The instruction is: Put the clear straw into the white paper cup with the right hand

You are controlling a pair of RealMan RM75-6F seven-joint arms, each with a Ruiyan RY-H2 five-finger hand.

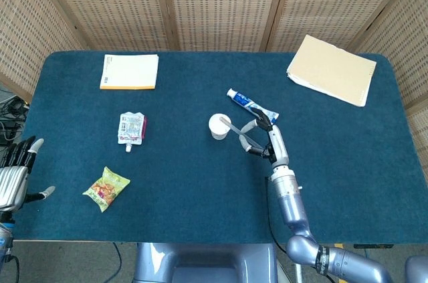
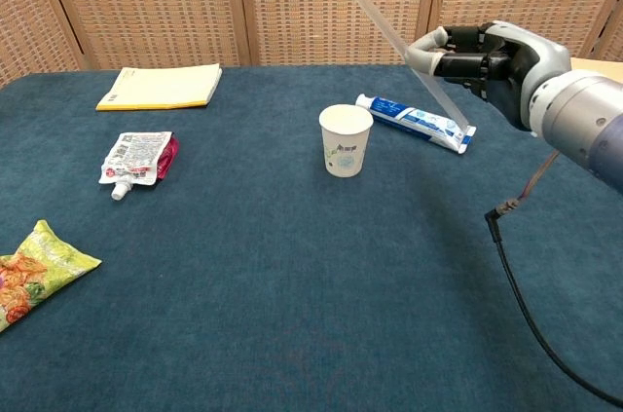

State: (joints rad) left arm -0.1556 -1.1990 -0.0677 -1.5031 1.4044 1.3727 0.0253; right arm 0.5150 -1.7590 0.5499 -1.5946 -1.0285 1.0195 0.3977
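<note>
The right hand [image 2: 487, 63] pinches the clear straw [image 2: 409, 54] between thumb and fingertips and holds it in the air, well above the blue tabletop [image 1: 167, 189]; the straw slants, its upper end toward the cup's side and its lower end over the toothpaste tube [image 2: 417, 123]. The white paper cup [image 2: 346, 139] stands upright and open-mouthed just left of the hand. This looks like the carry step, with insertion not yet done. Next, the hand probably needs to tip the straw nearer to vertical, bring one end over the cup's mouth and lower it inside before letting go, taking care not to knock the light cup. The left hand [image 1: 13, 179] rests at the table's near left edge, fingers apart and empty.
</note>
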